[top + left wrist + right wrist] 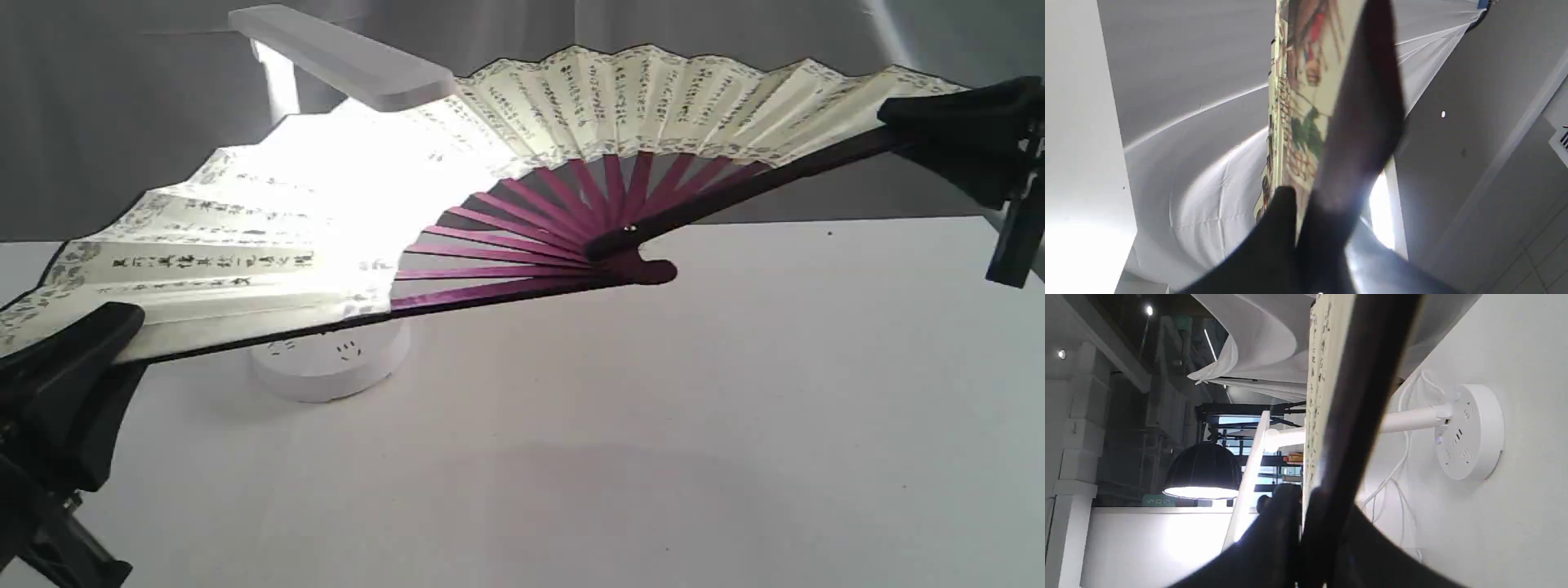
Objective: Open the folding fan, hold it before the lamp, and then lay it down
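Observation:
The folding fan is spread wide open and held in the air in front of the lamp, cream paper with black writing, maroon ribs meeting at a pivot above the table. The lamp's bar head shines through the fan's left half; its round base shows below the fan's lower edge. My left gripper is shut on the fan's left guard. My right gripper is shut on the right guard. In the right wrist view the lamp base and its white cord show behind the guard.
The white table stretches below and in front of the fan. A grey cloth backdrop hangs behind the lamp. A black ceiling lamp shade shows in the room beyond.

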`<state>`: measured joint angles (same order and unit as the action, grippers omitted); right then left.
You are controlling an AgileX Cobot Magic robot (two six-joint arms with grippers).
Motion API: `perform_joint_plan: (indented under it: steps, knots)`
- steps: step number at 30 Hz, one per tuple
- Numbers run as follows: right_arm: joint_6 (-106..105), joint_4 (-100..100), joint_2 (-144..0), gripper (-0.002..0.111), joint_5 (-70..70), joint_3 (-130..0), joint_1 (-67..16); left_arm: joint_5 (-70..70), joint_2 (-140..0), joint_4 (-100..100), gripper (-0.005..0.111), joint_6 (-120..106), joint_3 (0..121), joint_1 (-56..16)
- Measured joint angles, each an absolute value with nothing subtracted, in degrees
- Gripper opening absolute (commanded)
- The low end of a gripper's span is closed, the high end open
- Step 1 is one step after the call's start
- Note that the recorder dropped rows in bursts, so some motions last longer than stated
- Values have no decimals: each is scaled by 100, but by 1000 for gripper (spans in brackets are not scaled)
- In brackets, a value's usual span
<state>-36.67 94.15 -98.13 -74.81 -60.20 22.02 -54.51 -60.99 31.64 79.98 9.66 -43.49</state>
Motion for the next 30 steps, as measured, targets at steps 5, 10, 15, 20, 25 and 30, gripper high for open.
perform_joint_plan:
  steps: [5, 10, 15, 20, 25, 30]
  knots:
    - [-3618, 9400, -9813, 0, -7481, -6020, 2202, -5450, -6099, 3176, 0, 8015, 966, -4349]
    - [-3594, 9400, -9813, 0, -7481, -6020, 2202, -5428, -6086, 3188, 0, 8098, 966, -4349]
    - [-3594, 9400, -9813, 0, -7481, -6020, 2202, -5406, -6086, 3188, 0, 8136, 966, -4349]
    - [-3583, 9379, -9813, 0, -7481, -6020, 2202, -5406, -6086, 3188, 0, 8136, 966, -4349]
    - [-3583, 9370, -9813, 0, -7481, -6020, 2202, -5393, -6086, 3188, 0, 8147, 966, -4349]
    - [-3583, 9370, -9813, 0, -7481, -6020, 2202, -5326, -6086, 3188, 0, 8147, 966, -4349]
